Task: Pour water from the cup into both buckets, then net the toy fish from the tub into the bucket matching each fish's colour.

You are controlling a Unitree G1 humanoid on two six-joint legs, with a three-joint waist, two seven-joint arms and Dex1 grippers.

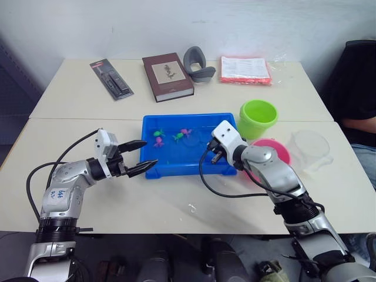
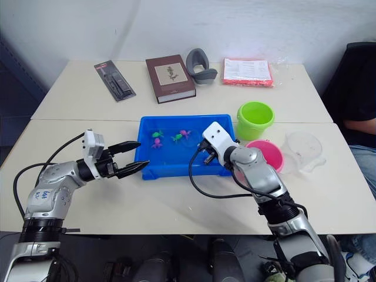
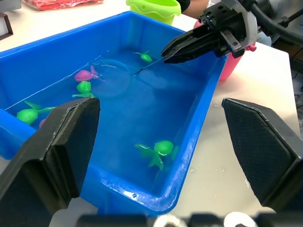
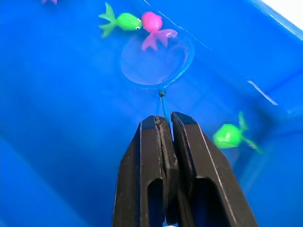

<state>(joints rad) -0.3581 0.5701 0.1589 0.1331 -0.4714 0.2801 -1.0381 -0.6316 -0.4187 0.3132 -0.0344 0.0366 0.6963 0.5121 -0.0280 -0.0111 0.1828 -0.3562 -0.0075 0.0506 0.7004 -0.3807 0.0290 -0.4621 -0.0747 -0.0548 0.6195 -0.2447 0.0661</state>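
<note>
On the pale table (image 1: 176, 205), right gripper (image 4: 164, 124) pinches the net (image 4: 156, 59) inside the tub (image 1: 176, 170), left gripper (image 1: 141, 156) spread wide at its rim.

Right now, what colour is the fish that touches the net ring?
Pink fish, at the net rim; the right wrist view shows it best.

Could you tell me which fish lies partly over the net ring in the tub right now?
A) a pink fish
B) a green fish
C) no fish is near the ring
A: in the right wrist view a pink fish overlaps the far rim of the net, whose handle the right gripper grips.
</note>
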